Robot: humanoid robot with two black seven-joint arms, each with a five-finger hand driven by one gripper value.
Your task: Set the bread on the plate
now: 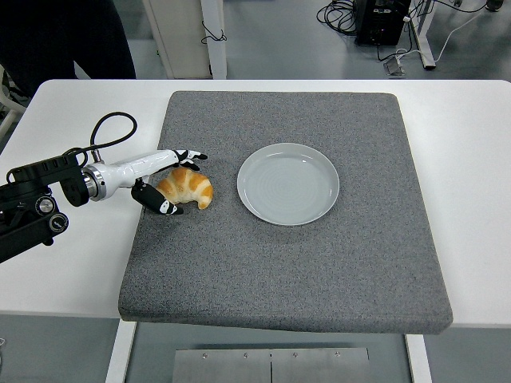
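Note:
A golden croissant (189,189) lies on the grey mat (287,255), left of an empty pale plate (288,183). My left hand (177,180) reaches in from the left edge and brackets the croissant's left end. Its fingers (188,156) lie over the top of the bread and the thumb (163,207) sits below it. The fingers are close around the bread but it rests on the mat. The right arm is out of view.
The grey mat covers most of the white table (471,159). A black cable (108,128) loops above my left forearm. A person in dark clothes (64,36) stands at the top left, beyond the table.

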